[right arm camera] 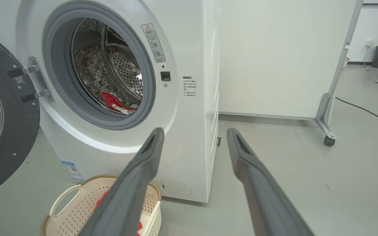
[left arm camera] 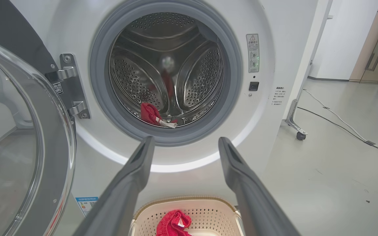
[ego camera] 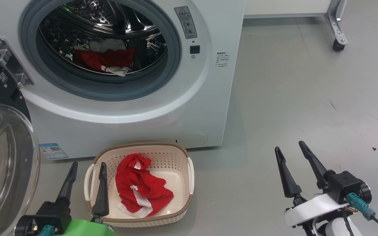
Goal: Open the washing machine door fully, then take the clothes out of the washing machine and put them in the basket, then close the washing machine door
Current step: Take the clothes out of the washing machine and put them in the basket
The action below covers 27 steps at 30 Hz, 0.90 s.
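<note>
- The door (ego camera: 2, 157) stands swung open at the left of the washer (ego camera: 176, 108). The head view's edge cuts it off, so just part of its bulging clear glass and black rim shows.
- Clothes (ego camera: 105, 59) lie low in the drum (ego camera: 87, 13), crumpled red fabric with whitish pieces. How many items there are cannot be told, and the drum's top is cut off.
- A red garment (ego camera: 139, 186) with white stripes lies bunched in the basket (ego camera: 143, 146), which sits on the floor (ego camera: 290, 82) just before the washer.
- The left gripper (ego camera: 89, 165) has its fingers spread wide and holds nothing. One finger overlaps the basket's left side in the head view, and whether they touch cannot be told.
- The right gripper (ego camera: 289, 146) is well to the right over bare floor, fingers wide apart and empty.
- The drum is shiny perforated steel inside a smooth grey ring (ego camera: 110, 91).
- The basket is cream plastic with dotted holes, rounded corners and a brown woven-look rim.
- The fingers are long, dark, matte and tapered.
- The print on the washer's front is too small to read.
</note>
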Motion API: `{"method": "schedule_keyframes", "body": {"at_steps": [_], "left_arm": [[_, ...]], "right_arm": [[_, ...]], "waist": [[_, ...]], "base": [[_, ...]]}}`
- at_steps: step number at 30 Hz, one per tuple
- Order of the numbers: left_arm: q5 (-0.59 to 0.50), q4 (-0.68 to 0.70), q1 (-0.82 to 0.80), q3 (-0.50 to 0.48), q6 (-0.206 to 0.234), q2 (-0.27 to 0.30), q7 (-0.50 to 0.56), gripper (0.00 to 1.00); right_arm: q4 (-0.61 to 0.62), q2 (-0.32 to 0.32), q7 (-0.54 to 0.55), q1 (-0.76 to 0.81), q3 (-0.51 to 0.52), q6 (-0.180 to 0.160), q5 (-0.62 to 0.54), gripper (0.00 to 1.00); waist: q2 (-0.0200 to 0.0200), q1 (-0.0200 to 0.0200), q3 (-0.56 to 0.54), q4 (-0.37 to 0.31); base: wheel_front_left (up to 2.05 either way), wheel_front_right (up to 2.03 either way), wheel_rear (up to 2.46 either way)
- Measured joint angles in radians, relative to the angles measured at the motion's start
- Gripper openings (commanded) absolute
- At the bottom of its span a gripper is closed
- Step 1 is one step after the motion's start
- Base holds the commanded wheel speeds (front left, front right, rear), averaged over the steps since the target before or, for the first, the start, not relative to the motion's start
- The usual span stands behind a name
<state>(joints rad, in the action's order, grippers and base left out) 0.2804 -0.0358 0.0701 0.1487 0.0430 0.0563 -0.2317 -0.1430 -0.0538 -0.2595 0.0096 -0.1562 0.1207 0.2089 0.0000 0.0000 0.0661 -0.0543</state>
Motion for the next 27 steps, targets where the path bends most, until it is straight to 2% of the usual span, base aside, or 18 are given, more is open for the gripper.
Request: {"method": "schedule_keyframes", "body": {"at_steps": [18, 27], "left_arm": [[-0.009, 0.043, -0.003, 0.042, 0.006, 0.0, 0.071, 1.0], [0.002, -0.044, -0.189, 0.061, -0.026, 0.0, 0.159, 1.0]], "right_arm": [[0.048, 0.003, 0.0, -0.002, -0.009, 0.0, -0.001, 1.0], [0.084, 0.004, 0.0, -0.038, -0.034, 0.0, -0.002, 1.0]], "waist": [[0.0, 0.0, 0.072, -0.01], [0.0, 0.0, 0.19, -0.024]], "base": [[0.0, 0.0, 0.0], [0.0, 0.0, 0.0]]}}
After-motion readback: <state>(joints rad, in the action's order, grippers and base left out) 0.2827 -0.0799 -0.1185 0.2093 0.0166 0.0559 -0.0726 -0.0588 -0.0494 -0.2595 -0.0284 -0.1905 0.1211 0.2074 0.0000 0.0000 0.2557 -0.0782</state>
